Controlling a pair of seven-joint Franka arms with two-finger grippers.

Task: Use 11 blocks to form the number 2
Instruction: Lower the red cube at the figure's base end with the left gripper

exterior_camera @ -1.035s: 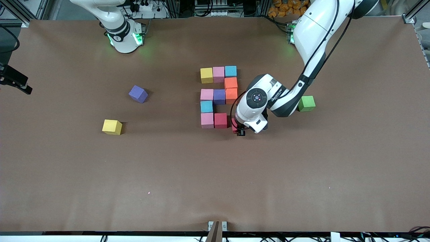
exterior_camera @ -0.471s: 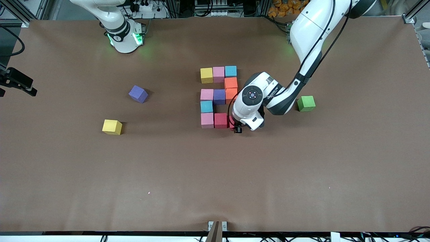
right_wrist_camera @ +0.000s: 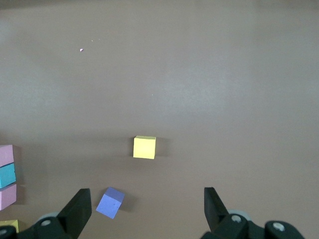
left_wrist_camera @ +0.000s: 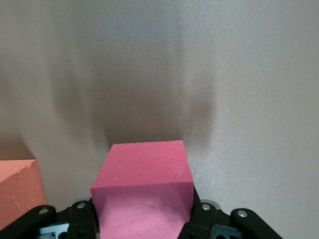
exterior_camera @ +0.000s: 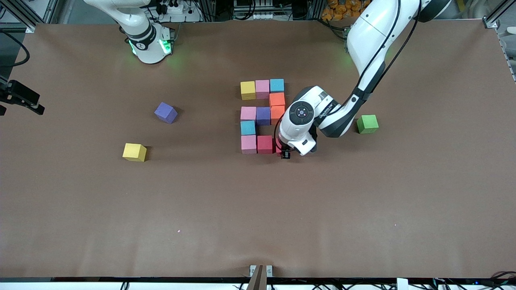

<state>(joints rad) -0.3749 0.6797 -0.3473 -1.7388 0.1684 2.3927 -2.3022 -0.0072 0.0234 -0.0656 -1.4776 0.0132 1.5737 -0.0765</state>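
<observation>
Front view: left gripper (exterior_camera: 285,154) has shifted toward right arm's end since 1.0 s ago; held red block (exterior_camera: 278,147) now touches red cube (exterior_camera: 265,144) of lowest row. Left wrist view: fingers (left_wrist_camera: 83,219) pinch red block's (left_wrist_camera: 143,191) sides; matte foam texture, orange cube (left_wrist_camera: 17,188) beside it. No legible writing. Right gripper (right_wrist_camera: 145,213), jaws spread, waits over loose yellow cube (right_wrist_camera: 144,147) and purple cube (right_wrist_camera: 110,202).

matt foam-like red block (left_wrist_camera: 144,191), matt brown table (exterior_camera: 258,209)

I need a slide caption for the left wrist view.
Left tool grips a red block beside an orange block.
</observation>
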